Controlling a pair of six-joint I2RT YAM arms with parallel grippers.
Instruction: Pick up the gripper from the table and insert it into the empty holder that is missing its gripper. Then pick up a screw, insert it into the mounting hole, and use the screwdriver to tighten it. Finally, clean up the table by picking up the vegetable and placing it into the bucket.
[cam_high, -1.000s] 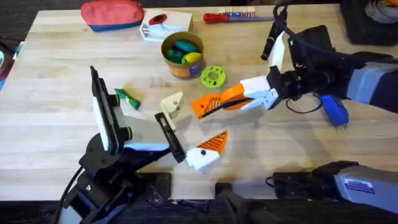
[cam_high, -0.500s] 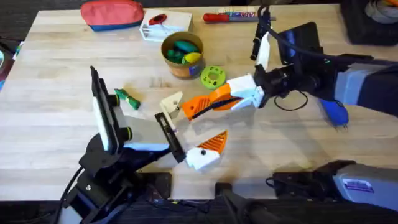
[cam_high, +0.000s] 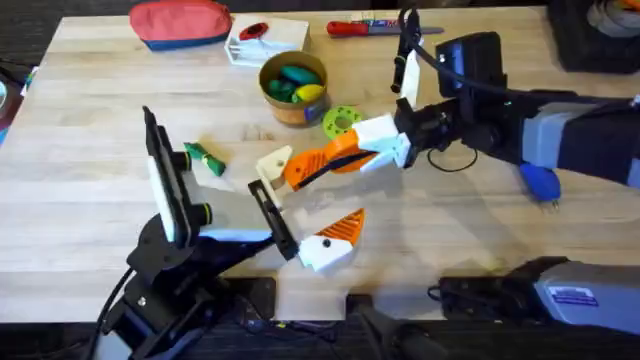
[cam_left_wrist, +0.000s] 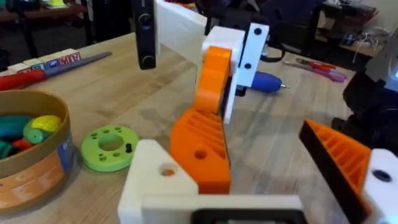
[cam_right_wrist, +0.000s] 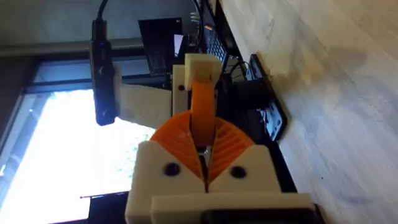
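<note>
My right gripper (cam_high: 322, 162) reaches across the table, shut on the orange gripper (cam_high: 297, 172). The part's end rests against the cream-white holder (cam_high: 274, 163), which is one finger of my left gripper (cam_high: 308, 200). In the left wrist view the orange gripper (cam_left_wrist: 200, 143) leans on the holder (cam_left_wrist: 155, 180). The left gripper stands open, its other finger a white bracket with a ribbed orange pad (cam_high: 335, 238). The blue-handled screwdriver (cam_high: 538, 182) lies under the right arm. The green vegetable (cam_high: 205, 158) lies left of the holder. The bucket (cam_high: 293, 85) stands behind, with toys inside. No screw can be made out.
A green ring disc (cam_high: 342, 122) lies next to the bucket. A white box (cam_high: 262, 40), a red pouch (cam_high: 180, 22) and a red-handled tool (cam_high: 365, 26) line the far edge. Bare wood spreads across the left side and the front right.
My right gripper has carried the orange part a little way leftward until it meets the holder. The left arm has stayed still.
</note>
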